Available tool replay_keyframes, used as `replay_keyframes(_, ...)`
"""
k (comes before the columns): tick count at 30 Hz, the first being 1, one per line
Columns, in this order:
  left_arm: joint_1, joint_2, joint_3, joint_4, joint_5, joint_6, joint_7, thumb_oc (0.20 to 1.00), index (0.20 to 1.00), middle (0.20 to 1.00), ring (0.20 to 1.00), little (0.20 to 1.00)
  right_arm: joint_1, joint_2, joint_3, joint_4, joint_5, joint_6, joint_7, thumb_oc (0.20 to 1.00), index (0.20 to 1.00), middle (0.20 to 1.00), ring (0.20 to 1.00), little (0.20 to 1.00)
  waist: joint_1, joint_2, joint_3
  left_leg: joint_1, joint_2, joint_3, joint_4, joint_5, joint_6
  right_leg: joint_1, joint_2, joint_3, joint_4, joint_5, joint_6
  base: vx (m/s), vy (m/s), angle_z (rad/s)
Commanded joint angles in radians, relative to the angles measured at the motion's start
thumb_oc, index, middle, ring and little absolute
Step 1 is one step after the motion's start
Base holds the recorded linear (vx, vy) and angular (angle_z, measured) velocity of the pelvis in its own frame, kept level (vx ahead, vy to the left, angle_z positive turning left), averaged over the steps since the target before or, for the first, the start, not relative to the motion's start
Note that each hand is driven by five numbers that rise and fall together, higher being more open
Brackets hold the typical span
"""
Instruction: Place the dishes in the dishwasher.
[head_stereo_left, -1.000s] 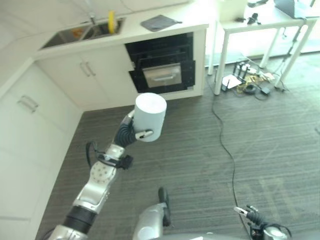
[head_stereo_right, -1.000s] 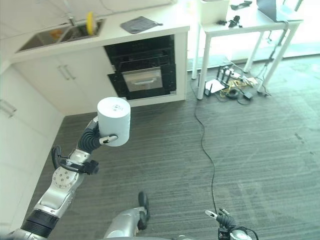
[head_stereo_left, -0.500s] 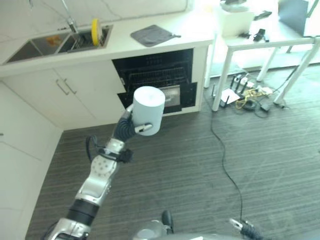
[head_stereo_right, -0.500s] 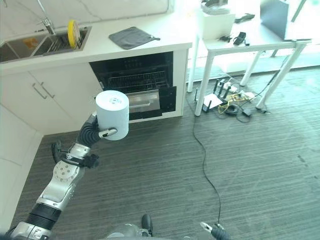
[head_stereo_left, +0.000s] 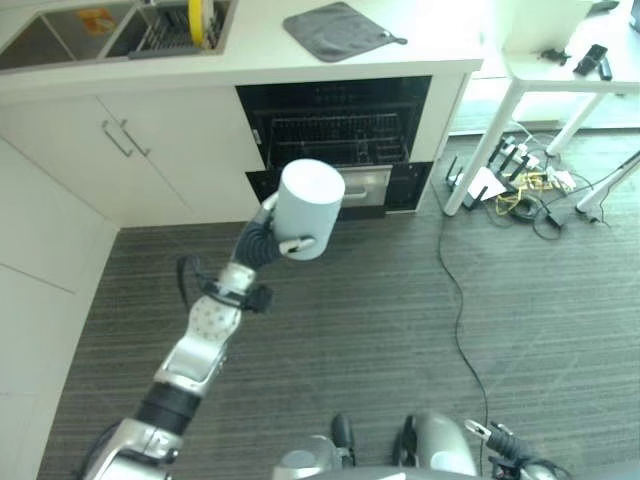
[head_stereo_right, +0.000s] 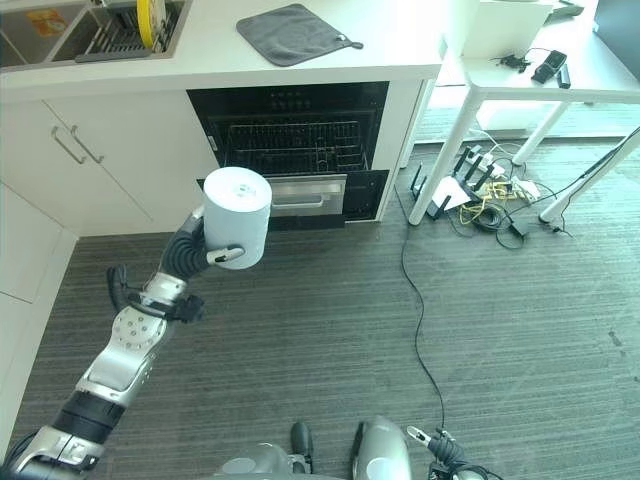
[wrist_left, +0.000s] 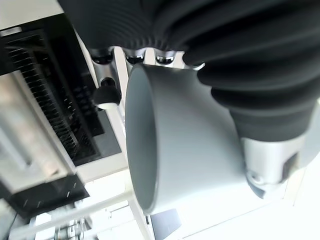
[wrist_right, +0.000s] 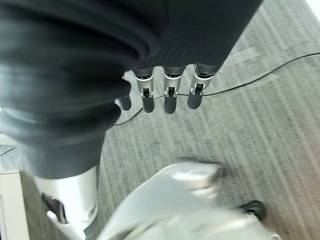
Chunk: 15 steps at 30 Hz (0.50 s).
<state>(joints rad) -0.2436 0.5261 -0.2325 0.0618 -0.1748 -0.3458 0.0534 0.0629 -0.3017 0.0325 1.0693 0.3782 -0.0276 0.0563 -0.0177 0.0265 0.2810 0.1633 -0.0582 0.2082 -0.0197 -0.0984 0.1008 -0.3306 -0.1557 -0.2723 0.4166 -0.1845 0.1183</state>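
Left hand: raised out in front of the robot at the end of the silver-grey arm, fingers and thumb wrapped round the pale grey cylindrical mug; the thumb's dark tip lies across the mug's side.
Mug: held up in the air, tilted, with its flat base toward the head camera. In the left wrist view its open mouth faces the dishwasher. It hangs in front of the dishwasher's opening, clear of it.
Dishwasher: black built-in dishwasher under the white countertop, its front open. The dark wire rack shows inside, and the steel-faced panel sits along the bottom of the opening.
Right hand: hanging low by the robot's side over the grey striped carpet, fingers straight and loose, grasping nothing.
Countertop: a dark grey square cloth lies flat on it above the dishwasher. To the left, a steel sink holds a yellow round plate standing on edge in a rack.
Cabinets: white doors with bar handles run left of the dishwasher.
Right of the counter: a white-legged table stands with a tangle of cables and small devices on the floor under it.
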Motion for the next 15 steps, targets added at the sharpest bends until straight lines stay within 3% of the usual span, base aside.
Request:
replay_keyframes(1, 0.04, 0.009, 0.039, -0.084, -0.009, -0.054, 0.018, 0.2, 0.2, 0.2, 0.2, 0.2, -0.006, -0.008, 0.008, 0.04, 0.033, -0.004, -0.003, 1.0, 1.0, 1.0, 1.0, 1.0, -0.003, -0.026, -0.041, -0.011, 0.002, -0.049, -0.001, -0.09, -0.024, 0.138, -0.023, 0.021, -0.21, 0.223, 0.07, 0.15, -0.046, 0.47)
replay_keyframes(5, 0.079, 0.007, 0.052, -0.098, -0.027, -0.066, 0.0, 0.2, 0.2, 0.2, 0.2, 0.2, 0.006, 0.0, -0.002, 0.054, 0.021, -0.008, -0.006, 1.0, 1.0, 1.0, 1.0, 1.0, 0.01, -0.021, -0.048, 0.019, 0.003, -0.042, 0.001, -0.104, -0.033, 0.166, -0.044, -0.03, -0.218, 0.216, 0.067, 0.19, -0.094, 0.44)
replay_keyframes(9, 0.093, -0.005, 0.047, -0.111, -0.022, -0.077, 0.005, 0.2, 0.2, 0.2, 0.2, 0.2, 0.0, -0.002, 0.01, 0.063, 0.036, -0.013, -0.018, 1.0, 1.0, 1.0, 1.0, 1.0, 0.013, -0.025, -0.065, 0.011, 0.025, -0.023, 0.07, -0.125, -0.053, 0.223, -0.021, -0.048, -0.235, 0.163, 0.037, 0.2, -0.203, 0.27)
replay_keyframes(13, 0.098, -0.012, 0.049, -0.115, -0.032, -0.081, 0.024, 0.2, 0.2, 0.2, 0.2, 0.2, -0.013, -0.029, 0.013, 0.051, 0.019, -0.009, -0.015, 1.0, 1.0, 1.0, 1.0, 1.0, 0.011, -0.039, -0.075, -0.032, 0.042, 0.002, 0.268, -0.184, -0.081, 0.256, -0.013, -0.053, -0.251, 0.137, -0.004, 0.11, -0.116, -0.02)
replay_keyframes(15, 0.093, -0.016, 0.051, -0.11, -0.053, -0.086, 0.014, 0.2, 0.2, 0.2, 0.2, 0.2, -0.021, -0.045, 0.013, 0.066, 0.022, -0.016, -0.015, 1.0, 1.0, 1.0, 1.0, 1.0, 0.026, -0.047, -0.066, -0.145, 0.073, 0.02, 0.468, -0.14, -0.111, 0.305, -0.005, -0.048, -0.278, 0.115, -0.04, 0.06, -0.124, 0.04)
